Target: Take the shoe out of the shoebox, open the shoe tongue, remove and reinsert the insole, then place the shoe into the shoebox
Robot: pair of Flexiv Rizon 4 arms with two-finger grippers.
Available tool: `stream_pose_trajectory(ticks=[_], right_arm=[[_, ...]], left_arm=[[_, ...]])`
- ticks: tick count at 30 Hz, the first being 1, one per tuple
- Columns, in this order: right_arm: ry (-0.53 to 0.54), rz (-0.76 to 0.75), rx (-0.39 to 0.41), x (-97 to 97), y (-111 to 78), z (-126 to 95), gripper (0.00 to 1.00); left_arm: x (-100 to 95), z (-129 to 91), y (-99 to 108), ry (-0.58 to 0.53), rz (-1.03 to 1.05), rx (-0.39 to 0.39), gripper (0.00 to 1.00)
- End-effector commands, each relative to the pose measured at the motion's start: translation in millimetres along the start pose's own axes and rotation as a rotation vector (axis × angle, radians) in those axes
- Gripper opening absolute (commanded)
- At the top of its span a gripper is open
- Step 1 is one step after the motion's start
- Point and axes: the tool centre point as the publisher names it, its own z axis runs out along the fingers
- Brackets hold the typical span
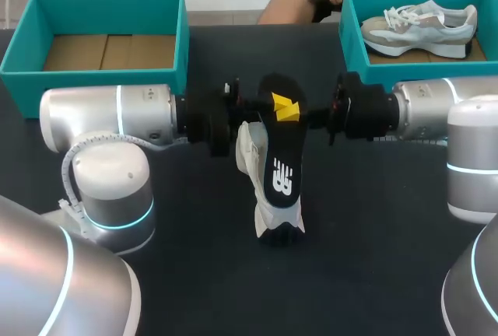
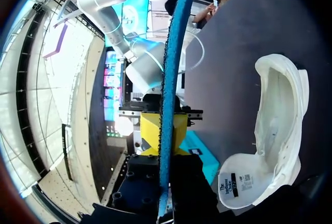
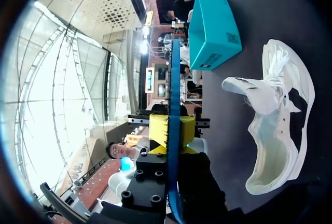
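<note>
Insole (image 1: 280,145): matt blk top. Shoe (image 1: 250,153): cloth upper, smooth lining. Table (image 1: 194,274): matt dk. Shoebox (image 1: 93,87): cardboard, matt.

My left arm (image 1: 109,118) and right arm (image 1: 436,110) are fat silver-white cylinders banded with thin glowing cyan rings, a ribbed white cable (image 1: 68,174) looping beside the left one's joint, and the left pincer (image 2: 165,133) and right pincer (image 3: 173,130) are black, screw-studded and tipped bright yellow.

Black insole (image 1: 282,149) out, above white shoe (image 1: 247,157) standing upright; teal shoebox (image 1: 109,11) open, empty.
</note>
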Motion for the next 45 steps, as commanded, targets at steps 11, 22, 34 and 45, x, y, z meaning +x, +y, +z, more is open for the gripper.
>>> stream_pose_trajectory(ticks=[11,22,34,45], right_arm=[[-0.129,-0.084,-0.044,3.8,-27.1,-28.7,1.0],[-0.486,-0.51,0.012,18.4,-30.4,-62.0,1.0],[-0.514,-0.589,0.036,16.3,-31.6,-63.3,1.0],[-0.675,-1.116,0.133,7.7,-11.5,-68.0,1.0]], left_arm=[[-3.8,-25.8,-5.1,0.03,-0.083,-0.001,0.0],[-16.6,-48.2,-29.9,0.005,-0.228,0.05,0.0],[-16.4,-51.7,-40.7,0.021,-0.337,0.091,0.0],[-16.4,-51.7,-40.7,0.021,-0.337,0.091,0.0]])
